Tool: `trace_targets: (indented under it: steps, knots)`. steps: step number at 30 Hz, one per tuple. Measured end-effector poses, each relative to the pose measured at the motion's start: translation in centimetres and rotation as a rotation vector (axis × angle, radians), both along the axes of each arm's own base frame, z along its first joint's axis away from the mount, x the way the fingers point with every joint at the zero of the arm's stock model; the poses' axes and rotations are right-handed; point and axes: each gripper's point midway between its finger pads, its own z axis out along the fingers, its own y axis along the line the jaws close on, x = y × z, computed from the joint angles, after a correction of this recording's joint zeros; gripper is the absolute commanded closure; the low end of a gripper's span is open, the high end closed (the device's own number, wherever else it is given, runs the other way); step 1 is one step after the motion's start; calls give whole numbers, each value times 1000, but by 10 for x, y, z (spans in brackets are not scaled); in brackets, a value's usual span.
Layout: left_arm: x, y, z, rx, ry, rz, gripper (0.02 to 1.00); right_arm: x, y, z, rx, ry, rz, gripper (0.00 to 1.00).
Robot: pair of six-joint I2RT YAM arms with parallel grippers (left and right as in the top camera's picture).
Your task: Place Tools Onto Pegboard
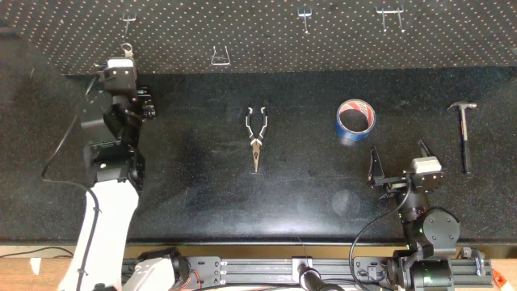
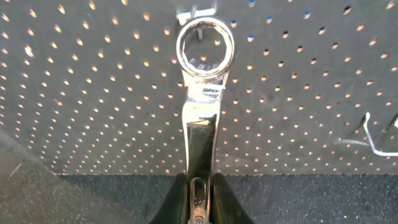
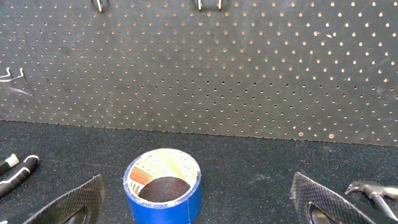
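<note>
Left gripper (image 2: 200,186): fingers clamped on the shank of a combination wrench (image 2: 202,99), holding it upright against the pegboard (image 1: 258,32). The ring end is up at a hook (image 2: 198,12) near the board's left end, and part of the hook shows through the ring. Whether the ring hangs on the hook or only sits in front of it cannot be told.

Right gripper (image 1: 397,166): low over the desk (image 1: 202,178), well short of the board. Its fingers (image 3: 74,202) are spread wide apart with nothing between them, and the blue tape roll (image 3: 163,186) lies just ahead of them.

Progress, judged from the layout: early. No tool hangs free on the board. The wrench is at its hook but not released. Three items lie on the desk:
- needle-nose pliers (image 1: 257,133), centre
- the tape roll, right of centre
- hammer (image 1: 464,133), far right

Unused hooks: a wire loop (image 1: 220,56) above the pliers and two more (image 1: 304,16) (image 1: 390,16) toward the right. Likely left to do: seat and release the wrench, then hang the other three.

Writing: stamped lettering on the wrench shank below the ring, too small to make out. Printed colour on the tape's inner core, nothing legible.
</note>
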Motion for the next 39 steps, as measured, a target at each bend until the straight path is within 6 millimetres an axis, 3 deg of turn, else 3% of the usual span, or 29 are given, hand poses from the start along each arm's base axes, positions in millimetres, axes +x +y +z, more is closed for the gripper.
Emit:
trace_targets:
  steps: [2, 6, 18, 33, 34, 35, 36, 39]
  knots:
    - [2, 0, -7, -25, 22, 8, 989, 0, 0, 0, 0, 0, 0, 25]
    - [12, 2, 7, -70, -4, 25, 989, 0, 0, 0, 0, 0, 0, 25]
    - [20, 4, 7, -75, 1, 26, 989, 0, 0, 0, 0, 0, 0, 25]
    - [40, 7, -12, -87, 30, 30, 987, 0, 0, 0, 0, 0, 0, 25]
    - [42, 8, -12, -85, 22, 29, 820, 0, 0, 0, 0, 0, 0, 25]
    - [45, 8, -12, -84, 17, 29, 529, 0, 0, 0, 0, 0, 0, 27]
    - [49, 9, -14, -80, 7, 27, 51, 0, 0, 0, 0, 0, 0, 25]
    - [52, 9, -17, -87, 6, 29, 23, 0, 0, 0, 0, 0, 0, 25]
